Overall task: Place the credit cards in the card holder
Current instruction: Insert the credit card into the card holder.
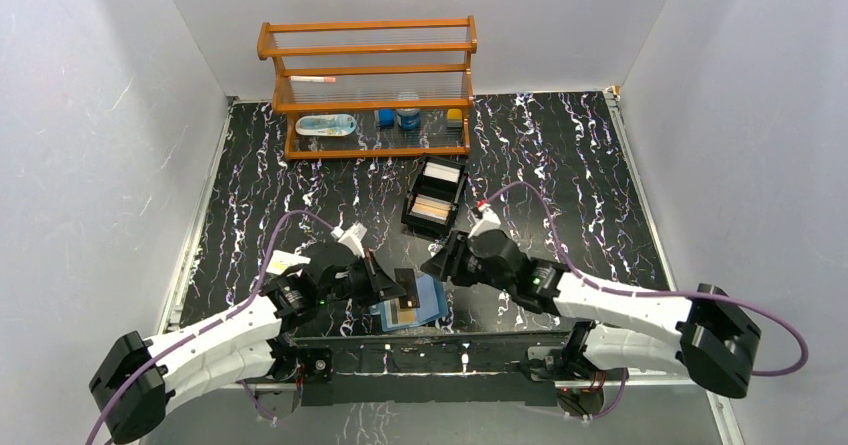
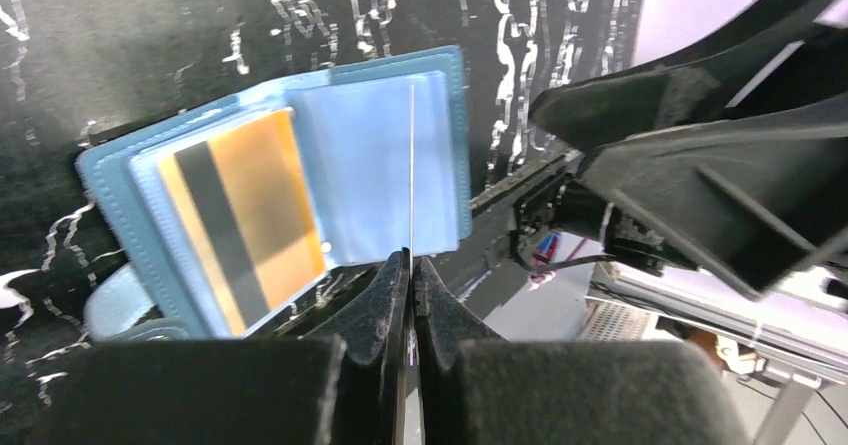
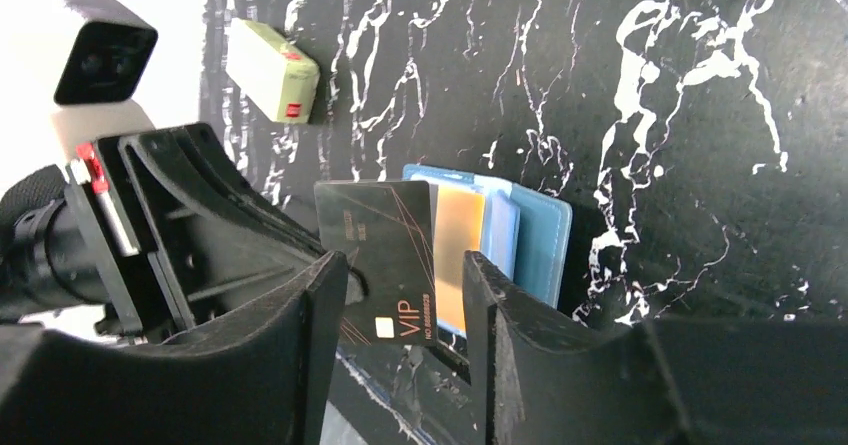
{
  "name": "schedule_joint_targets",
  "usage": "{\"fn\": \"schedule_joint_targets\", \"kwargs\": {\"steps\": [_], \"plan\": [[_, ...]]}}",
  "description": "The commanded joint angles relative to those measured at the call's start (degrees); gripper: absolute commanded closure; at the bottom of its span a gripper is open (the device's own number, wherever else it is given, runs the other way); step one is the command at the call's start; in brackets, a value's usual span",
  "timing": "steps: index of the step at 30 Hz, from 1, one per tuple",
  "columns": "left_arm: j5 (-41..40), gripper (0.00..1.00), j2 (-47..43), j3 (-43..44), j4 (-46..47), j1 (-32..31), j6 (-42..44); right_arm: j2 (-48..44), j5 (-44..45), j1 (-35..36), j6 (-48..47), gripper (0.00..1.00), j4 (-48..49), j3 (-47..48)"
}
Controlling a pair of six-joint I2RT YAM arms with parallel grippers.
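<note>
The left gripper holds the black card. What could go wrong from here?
1. The left gripper pinches the black VIP card only near one edge, so it may pivot or slip.
2. The open card holder lies loose, so pushing the card in may slide it.
3. The open right gripper is close to the card and may knock it.

Left claw [image 1: 400, 287], credit card [image 3: 385, 255], right claw [image 1: 437, 265] crowd card holder [image 1: 427, 307]; black box [image 1: 436, 197] behind; table [image 1: 600, 185] right side open.

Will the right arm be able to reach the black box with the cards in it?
Probably yes. The right end effector is open, and the black box lies close beyond it with nothing standing between them.
</note>
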Motion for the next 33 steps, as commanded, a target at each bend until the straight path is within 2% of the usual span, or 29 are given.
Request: {"fn": "schedule_joint_targets", "kwargs": {"steps": [1, 5, 11, 15, 21, 28, 33], "plan": [[-1.6, 1.00, 1.5, 1.4, -3.8, 0.0, 1.9, 7.4, 3.4, 0.6, -7.2, 0.45, -13.4, 8.1], [-1.5, 1.00, 4.1, 1.8, -4.7, 0.0, 2.9, 13.2, 4.8, 1.4, -8.9, 0.46, -17.0, 11.2], [-1.3, 1.00, 4.3, 0.0, -2.7, 0.1, 3.0, 16.2, 5.8, 1.9, -9.4, 0.54, -17.5, 10.4], [0.4, 1.00, 5.4, -1.6, 2.2, 0.1, 3.2, 17.0, 5.3, 1.9, -8.8, 0.59, -16.0, 8.3], [0.6, 1.00, 9.7, -0.9, 2.8, 0.0, 5.2, 16.5, 4.9, 2.0, -7.8, 0.64, -13.8, 6.0], [1.0, 1.00, 10.9, -4.3, 9.8, 0.0, 3.0, 16.1, 4.6, 2.0, -7.1, 0.66, -12.2, 4.2], [1.0, 1.00, 12.2, -4.6, 10.6, 0.1, 3.1, 15.6, 4.5, 2.0, -6.5, 0.66, -10.8, 2.8]]}}
